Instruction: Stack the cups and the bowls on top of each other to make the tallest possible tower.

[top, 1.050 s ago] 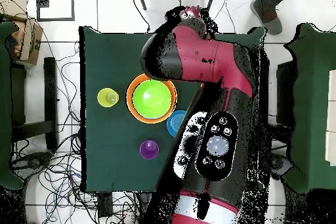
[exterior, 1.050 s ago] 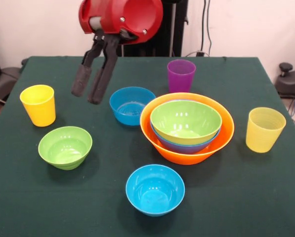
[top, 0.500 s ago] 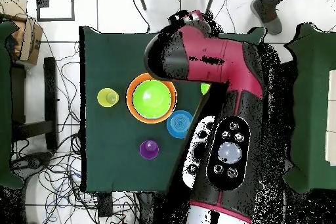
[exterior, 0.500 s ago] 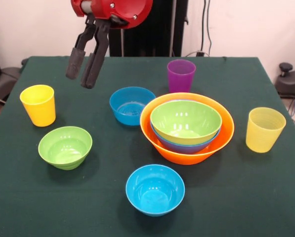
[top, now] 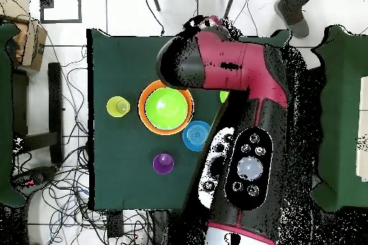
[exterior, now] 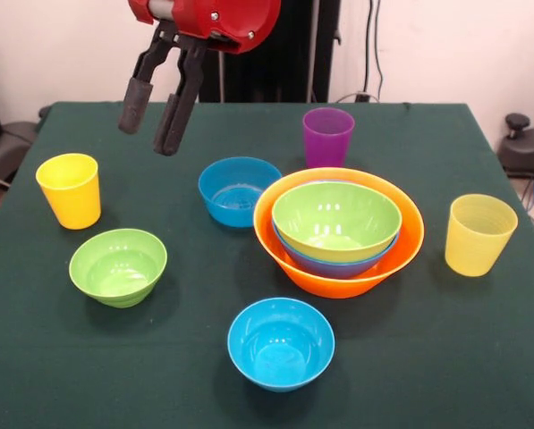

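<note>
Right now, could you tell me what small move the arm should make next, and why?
Probably lower the tool toward the small blue bowl nearest it. The tool hangs open and empty above the table, and that bowl sits loose beside the orange bowl, which already holds nested bowls.

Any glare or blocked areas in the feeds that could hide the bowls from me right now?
Front view: small white highlights on the medium green bowl and near blue bowl, soft shadows, nothing hidden. Overhead view: the arm covers the table's right part; only a sliver of the small green bowl shows.
</note>
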Controlling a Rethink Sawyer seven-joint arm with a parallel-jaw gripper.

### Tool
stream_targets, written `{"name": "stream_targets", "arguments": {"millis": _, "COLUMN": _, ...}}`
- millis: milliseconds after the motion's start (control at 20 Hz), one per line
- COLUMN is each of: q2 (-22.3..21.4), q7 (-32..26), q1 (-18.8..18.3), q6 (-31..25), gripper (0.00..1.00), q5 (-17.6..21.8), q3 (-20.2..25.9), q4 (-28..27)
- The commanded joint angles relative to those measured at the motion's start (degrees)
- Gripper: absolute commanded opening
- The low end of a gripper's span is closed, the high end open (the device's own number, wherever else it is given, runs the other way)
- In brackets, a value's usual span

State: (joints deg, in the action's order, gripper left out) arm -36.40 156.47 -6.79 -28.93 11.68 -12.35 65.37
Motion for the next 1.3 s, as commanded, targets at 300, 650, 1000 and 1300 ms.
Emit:
{"name": "stream_targets", "arguments": {"millis": 300, "q2": 1.5, "q7": -15.2, "q1": -5.7, "q6": -9.0, "gripper": 1.0, "q5": -0.3, "q3": 13.4, "q4": 10.3}}
{"name": "stream_targets", "arguments": {"millis": 650, "q2": -0.2, "q7": -17.4, "q1": -9.0, "q6": -15.7, "gripper": 1.0, "q5": -1.6, "q3": 17.2, "q4": 12.3}}
{"name": "stream_targets", "arguments": {"millis": 1000, "q2": -1.6, "q7": -17.9, "q1": -10.8, "q6": -20.5, "gripper": 1.0, "q5": -1.1, "q3": 19.2, "q4": 13.8}}
{"name": "stream_targets", "arguments": {"millis": 1300, "q2": -1.9, "q7": -16.6, "q1": -10.9, "q6": -22.4, "gripper": 1.0, "q5": -0.2, "q3": 20.1, "q4": 13.2}}
